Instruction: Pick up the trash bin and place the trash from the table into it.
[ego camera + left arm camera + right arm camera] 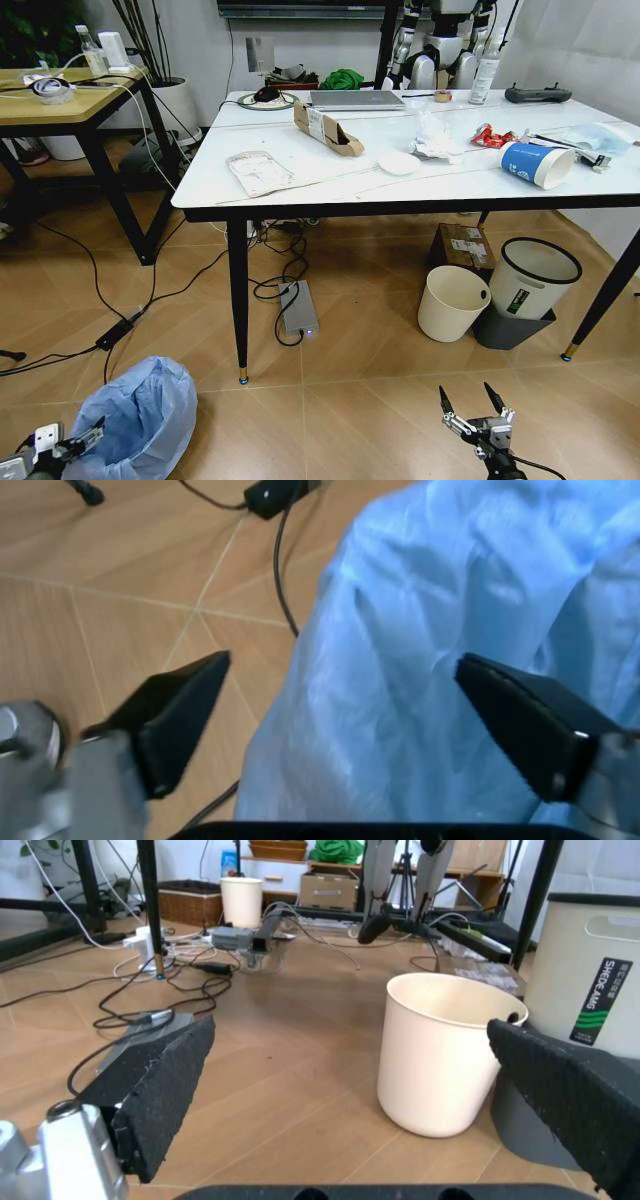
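Early stage: the trash bin [140,417] sits on the floor in front of the table [300,170], not lifted yet, w/ the left gripper [345,705] spread open right at its blue bag, nothing gripped. Right gripper [471,405] hangs low over the floor, open & empty. All trash still on the table, e.g. cardboard box [328,128], tissues [436,140], blue cup [538,164]; judging by this, the pickup & every drop remain

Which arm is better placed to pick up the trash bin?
Left. The left gripper is open with its fingers on either side of the trash bin's rim. The right gripper, also open, hangs low by the cream bucket.
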You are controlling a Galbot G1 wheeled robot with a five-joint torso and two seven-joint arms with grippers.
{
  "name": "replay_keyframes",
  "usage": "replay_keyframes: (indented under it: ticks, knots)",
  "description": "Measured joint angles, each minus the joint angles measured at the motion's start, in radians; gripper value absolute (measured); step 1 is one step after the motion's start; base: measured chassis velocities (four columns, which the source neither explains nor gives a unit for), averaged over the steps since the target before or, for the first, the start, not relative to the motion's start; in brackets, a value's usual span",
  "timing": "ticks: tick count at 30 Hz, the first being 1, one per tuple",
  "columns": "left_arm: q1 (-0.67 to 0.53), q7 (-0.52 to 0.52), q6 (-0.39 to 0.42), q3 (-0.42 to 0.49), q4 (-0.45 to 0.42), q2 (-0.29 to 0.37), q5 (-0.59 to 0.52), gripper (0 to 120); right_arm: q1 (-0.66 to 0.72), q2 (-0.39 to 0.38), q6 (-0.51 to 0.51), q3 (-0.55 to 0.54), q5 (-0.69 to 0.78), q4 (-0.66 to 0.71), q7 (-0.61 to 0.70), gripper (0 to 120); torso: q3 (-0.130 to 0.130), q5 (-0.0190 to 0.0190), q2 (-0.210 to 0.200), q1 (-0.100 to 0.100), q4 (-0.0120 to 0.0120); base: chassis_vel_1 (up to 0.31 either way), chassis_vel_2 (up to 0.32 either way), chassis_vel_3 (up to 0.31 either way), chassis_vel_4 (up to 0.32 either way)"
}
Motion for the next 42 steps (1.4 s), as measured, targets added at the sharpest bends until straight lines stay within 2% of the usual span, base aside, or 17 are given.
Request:
replay_keyframes:
  ticks: [3,4,8,10,14,16,21,25,32,34,36,38,39,40,42]
  knots:
    - [-0.001,0.007,-0.002,-0.003,0.012,-0.001,0.006,71,0.001,0.000,-0.003,0.000,-0.001,0.002,0.000,100,0.000,0.0001,0.000,0.000,0.0000,0.000,0.000,0.000,0.000]
    - [-0.001,0.007,-0.002,-0.003,0.012,-0.001,0.006,71,0.001,0.000,-0.003,0.000,-0.001,0.002,0.000,100,0.000,0.0001,0.000,0.000,0.0000,0.000,0.000,0.000,0.000]
    - [0.001,0.019,-0.005,-0.009,0.018,-0.002,0.008,52,0.004,0.000,-0.005,-0.001,-0.002,0.002,0.000,100,0.000,0.0001,0.001,0.000,-0.0001,0.000,0.000,0.000,0.000]
    - [0.001,0.021,-0.006,-0.009,0.020,-0.003,0.010,50,0.004,0.000,-0.005,-0.002,-0.002,0.002,0.000,100,0.000,0.0001,0.001,0.000,-0.0001,0.000,0.000,0.000,0.000]
    - [0.002,0.026,-0.011,-0.012,0.025,-0.005,0.016,32,0.003,0.000,-0.005,-0.002,-0.002,0.003,0.000,100,0.001,0.0001,0.001,0.000,-0.0001,0.000,0.000,0.000,0.000]
    - [0.002,0.027,-0.011,-0.012,0.026,-0.005,0.017,29,0.002,0.000,-0.005,-0.002,-0.002,0.003,0.000,100,0.001,0.0001,0.001,0.000,-0.0001,0.000,0.000,0.000,0.000]
    - [-0.003,0.029,-0.012,-0.013,0.031,-0.006,0.021,5,-0.001,0.000,-0.004,-0.001,-0.002,0.004,0.000,100,0.001,0.0000,0.001,0.000,-0.0001,0.000,0.000,0.000,0.000]
    - [-0.008,0.030,-0.015,-0.013,0.036,-0.009,0.027,0,-0.002,0.000,-0.003,0.000,-0.002,0.004,0.000,100,0.001,0.0005,0.001,0.000,-0.0001,0.000,0.000,0.000,0.000]
    - [-0.008,0.035,-0.024,-0.011,0.043,-0.012,0.034,0,-0.003,0.000,-0.003,0.002,-0.002,0.004,-0.001,100,0.001,0.0006,0.002,0.000,-0.0002,0.000,0.000,0.000,0.000]
    - [0.021,0.042,-0.028,-0.003,0.008,-0.011,0.010,0,-0.002,0.000,-0.003,0.003,-0.002,0.003,-0.001,100,0.001,-0.0003,0.001,0.000,0.0000,0.000,0.000,0.000,0.000]
    - [0.078,0.070,-0.029,0.004,-0.096,-0.014,-0.036,0,0.000,0.000,-0.003,0.003,-0.002,0.003,-0.001,100,0.001,-0.0011,0.001,0.000,0.0001,0.000,0.000,0.000,0.000]
    - [0.135,0.095,-0.028,0.005,-0.196,-0.015,-0.061,0,0.002,0.000,-0.006,0.003,-0.002,0.004,-0.001,100,0.001,-0.0001,0.001,0.001,0.0000,0.000,0.000,0.000,0.000]
    - [0.135,0.095,-0.028,0.005,-0.196,-0.015,-0.061,0,0.002,0.000,-0.006,0.003,-0.002,0.004,-0.001,100,0.001,-0.0001,0.001,0.001,0.0000,0.000,0.000,0.000,0.000]
    - [0.170,0.104,-0.029,0.007,-0.249,-0.015,-0.078,0,0.003,0.000,-0.008,0.003,-0.003,0.004,-0.001,100,0.001,0.0006,0.001,0.000,-0.0001,0.000,0.000,0.000,0.000]
    - [0.239,0.115,-0.036,0.009,-0.344,-0.015,-0.105,0,0.006,0.000,-0.013,0.003,-0.005,0.010,-0.001,100,0.001,-0.0005,0.001,0.000,-0.0001,0.000,0.000,0.000,0.000]
